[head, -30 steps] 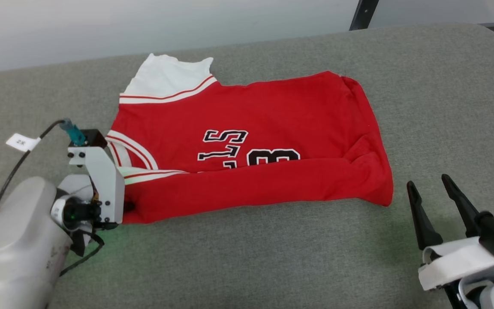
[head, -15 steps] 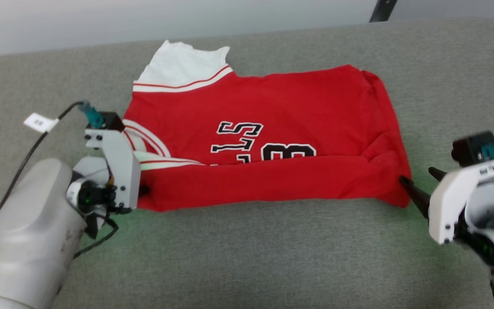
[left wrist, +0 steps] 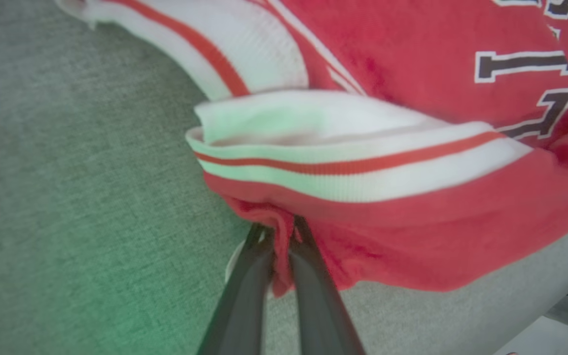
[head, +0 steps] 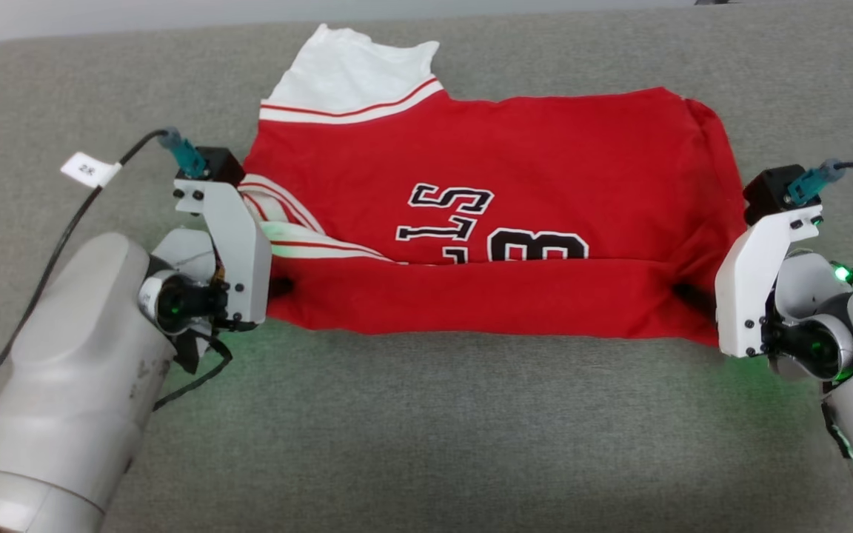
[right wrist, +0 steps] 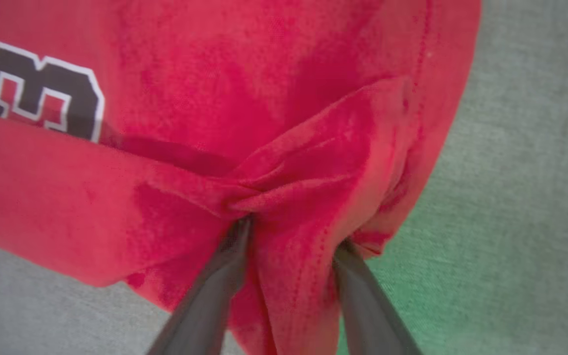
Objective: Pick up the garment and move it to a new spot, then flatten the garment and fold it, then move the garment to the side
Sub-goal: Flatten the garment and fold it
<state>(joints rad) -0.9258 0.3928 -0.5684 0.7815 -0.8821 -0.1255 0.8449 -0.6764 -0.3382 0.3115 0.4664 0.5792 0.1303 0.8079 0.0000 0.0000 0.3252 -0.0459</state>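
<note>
The garment (head: pixel 486 170), a red shirt with a white sleeve, striped trim and black-white lettering, lies on the grey padded surface with its near edge folded over. My left gripper (head: pixel 280 286) is at the fold's left end, and in the left wrist view that gripper (left wrist: pixel 283 236) is shut on the garment's red hem (left wrist: pixel 412 246). At the fold's right end is my right gripper (head: pixel 689 296). The right wrist view has this gripper (right wrist: pixel 294 231) with fingers still apart, straddling a bunched ridge of the garment (right wrist: pixel 215 98).
The grey cloth-covered surface (head: pixel 426 429) stretches all around the shirt, with bare room in front of it. A black cable with a white tag (head: pixel 89 169) runs from my left wrist across the surface at the left.
The head camera has tilted down and shifted. My right gripper came up from the lower right to the garment's right corner, and its fingers now straddle the fold. The left grip stays the same.
</note>
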